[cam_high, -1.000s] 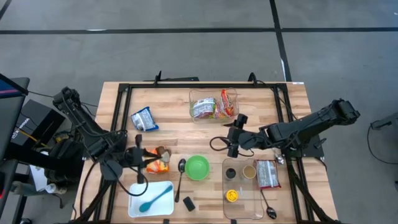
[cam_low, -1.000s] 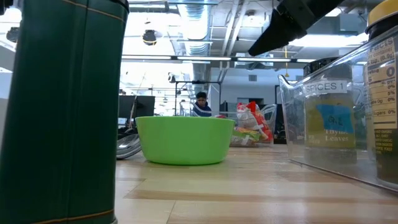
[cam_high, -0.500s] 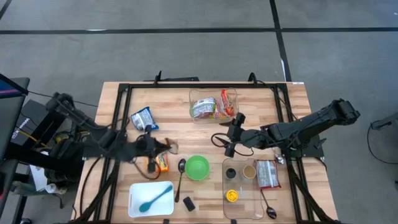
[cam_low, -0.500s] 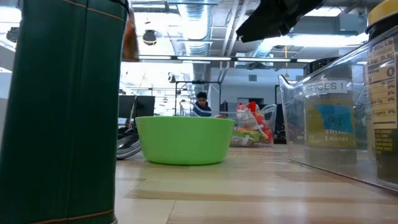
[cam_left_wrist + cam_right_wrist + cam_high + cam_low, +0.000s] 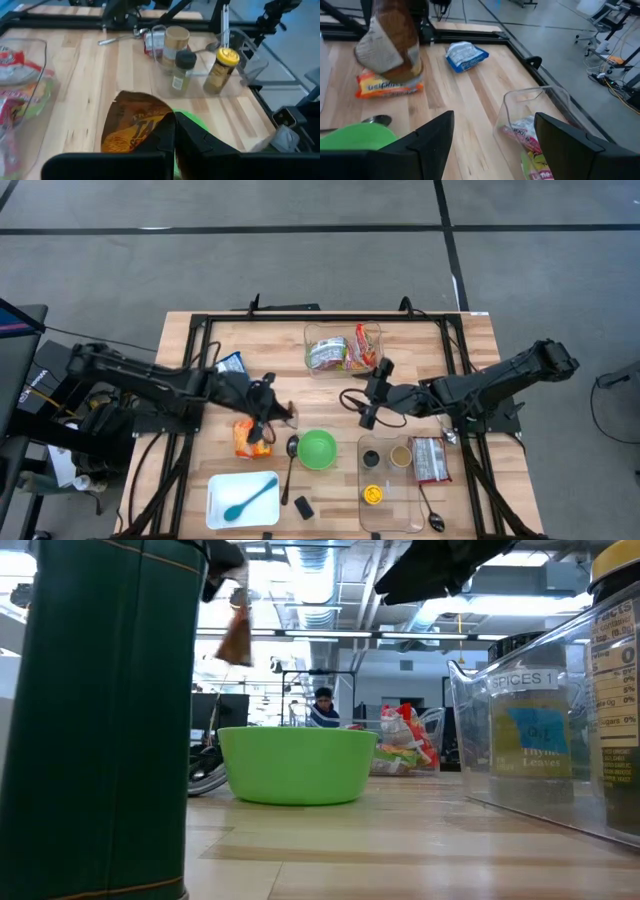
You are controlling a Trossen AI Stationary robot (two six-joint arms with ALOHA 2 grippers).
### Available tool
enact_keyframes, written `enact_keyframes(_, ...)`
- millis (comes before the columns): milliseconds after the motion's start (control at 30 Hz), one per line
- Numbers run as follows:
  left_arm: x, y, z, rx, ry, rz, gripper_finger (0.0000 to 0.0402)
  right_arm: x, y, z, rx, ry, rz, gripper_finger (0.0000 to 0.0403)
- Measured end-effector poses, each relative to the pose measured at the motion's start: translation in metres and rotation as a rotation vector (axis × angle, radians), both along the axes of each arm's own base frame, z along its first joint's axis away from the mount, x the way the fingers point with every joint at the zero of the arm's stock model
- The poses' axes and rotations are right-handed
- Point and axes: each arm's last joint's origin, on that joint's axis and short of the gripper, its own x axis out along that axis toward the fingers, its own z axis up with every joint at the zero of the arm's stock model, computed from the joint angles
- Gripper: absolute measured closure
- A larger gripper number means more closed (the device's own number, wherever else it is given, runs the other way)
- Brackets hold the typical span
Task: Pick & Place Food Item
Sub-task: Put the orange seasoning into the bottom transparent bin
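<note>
The left claw (image 5: 272, 412) is up in the air over the wooden table (image 5: 270, 355). Its two fingers (image 5: 165, 137) are pinched tight on the top of a brown snack bag (image 5: 131, 124). The bag hangs from the claw and does not touch the table. In the low view the bag (image 5: 236, 632) hangs high above the green bowl (image 5: 296, 762).

Just beside the claw, down on the table, lies an orange snack bag (image 5: 250, 439). A metal spoon (image 5: 291, 450) lies near it, and the green bowl (image 5: 317, 448) sits just past the spoon. A blue and white bag (image 5: 230, 364) lies on the table behind the left arm. A white tray (image 5: 225, 510) with a blue spoon (image 5: 250, 498) in it sits well apart from the claw, near the table's edge.

The right claw (image 5: 368, 397) waits on the other side of the bowl, with its fingers (image 5: 427, 145) spread wide and nothing in them. Close to it is a clear box (image 5: 343, 348) with snack bags inside. A clear tray (image 5: 388, 498) with little spice jars (image 5: 181, 69) is near it too.
</note>
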Motion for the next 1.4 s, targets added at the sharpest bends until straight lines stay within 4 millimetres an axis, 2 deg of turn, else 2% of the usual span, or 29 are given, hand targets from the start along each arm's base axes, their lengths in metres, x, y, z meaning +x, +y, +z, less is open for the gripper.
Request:
enact_keyframes(100, 0.011, 0.01, -0.004, -0.004, -0.019, -0.031, 0.0401, 0.001, -0.004, 0.0, -0.018, 0.01, -0.003, 0.0133)
enact_keyframes(300, 0.032, 0.02, -0.013, -0.01, -0.08, -0.116, 0.0401, 0.007, -0.019, 0.001, 0.011, 0.025, 0.122, 0.0133)
enact_keyframes(533, 0.049, 0.021, -0.033, -0.01, -0.057, -0.189, 0.0401, 0.01, -0.037, 0.0, 0.083, 0.035, 0.259, 0.0133)
enact_keyframes(667, 0.058, 0.019, -0.039, 0.016, -0.1, -0.224, 0.0401, 0.011, -0.042, 0.0, 0.132, 0.033, 0.334, 0.0133)
enact_keyframes(867, 0.07, 0.019, -0.042, 0.071, -0.159, -0.243, 0.0401, 0.011, -0.041, 0.0, 0.172, 0.032, 0.399, 0.0133)
enact_keyframes(1067, 0.086, 0.017, -0.039, 0.053, -0.168, -0.294, 0.0401, 0.011, -0.037, 0.0, 0.21, 0.034, 0.488, 0.0133)
enact_keyframes(1400, 0.105, 0.015, -0.047, 0.043, -0.142, -0.333, 0.0401, 0.011, -0.035, 0.001, 0.272, 0.028, 0.539, 0.0133)
